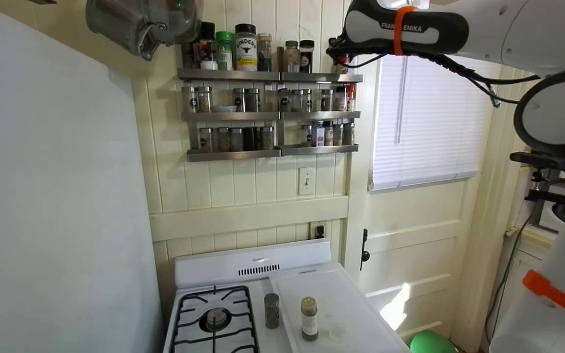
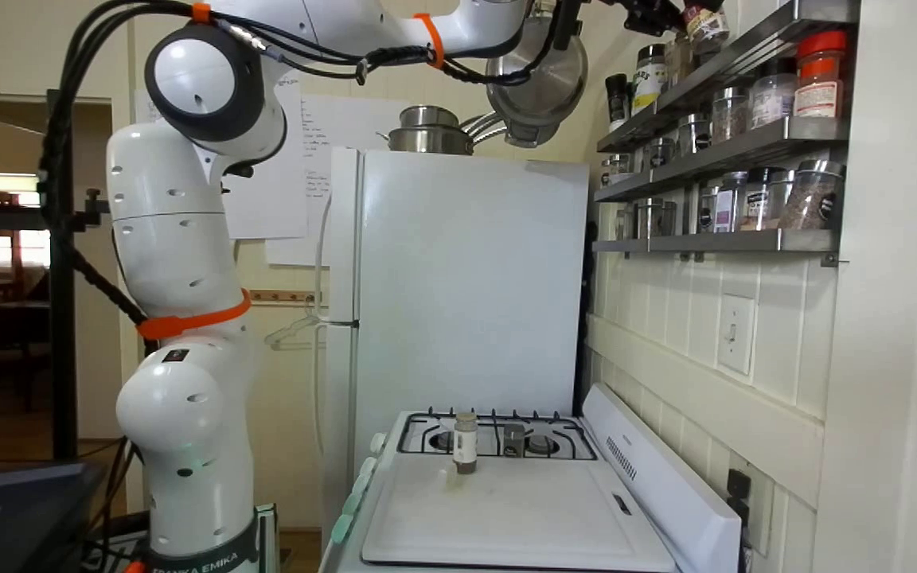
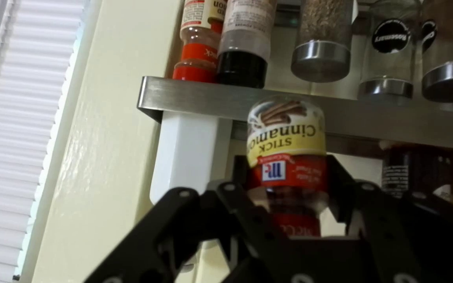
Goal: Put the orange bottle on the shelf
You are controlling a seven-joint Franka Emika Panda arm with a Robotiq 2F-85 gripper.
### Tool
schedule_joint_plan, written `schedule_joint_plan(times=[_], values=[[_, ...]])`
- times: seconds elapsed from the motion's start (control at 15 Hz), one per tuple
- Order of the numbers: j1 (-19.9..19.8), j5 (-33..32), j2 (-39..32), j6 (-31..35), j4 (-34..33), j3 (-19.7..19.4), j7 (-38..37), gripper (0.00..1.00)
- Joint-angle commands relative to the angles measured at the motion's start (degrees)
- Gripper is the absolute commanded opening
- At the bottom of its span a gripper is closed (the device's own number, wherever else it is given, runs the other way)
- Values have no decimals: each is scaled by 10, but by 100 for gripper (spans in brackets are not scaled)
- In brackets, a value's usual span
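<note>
The orange bottle, with a red and yellow cinnamon label, shows in the wrist view (image 3: 285,145) and in both exterior views (image 1: 342,66) (image 2: 707,30). The wrist picture stands upside down. My gripper (image 3: 287,173) is shut on it, a black finger against each side. In the exterior views the gripper (image 1: 337,48) (image 2: 653,16) is at the right end of the shelf's top ledge. The shelf (image 1: 321,77) (image 2: 745,48) is steel ledges in three tiers on the wall. In the wrist view the bottle's base overlaps the front rail (image 3: 203,98). I cannot tell whether they touch.
Spice jars line the ledges, including a red-lidded jar (image 1: 351,95) (image 2: 821,76) below. Taller jars (image 1: 292,56) stand left of my gripper on the top ledge. A window blind (image 1: 429,122) is to the right. A pale jar (image 1: 309,318) and dark jar (image 1: 271,311) stand on the stove.
</note>
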State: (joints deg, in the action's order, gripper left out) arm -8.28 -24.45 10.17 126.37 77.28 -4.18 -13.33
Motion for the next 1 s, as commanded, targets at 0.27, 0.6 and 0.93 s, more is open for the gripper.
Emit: schedule_joint_plan(times=[0.27,0.6,0.93], values=[[0,37,-38,-73,-84,-15,35,24],[1,35,-63,-100,-121,-16,39,24],[0,33,-95,-89,-149,-16,43,24]])
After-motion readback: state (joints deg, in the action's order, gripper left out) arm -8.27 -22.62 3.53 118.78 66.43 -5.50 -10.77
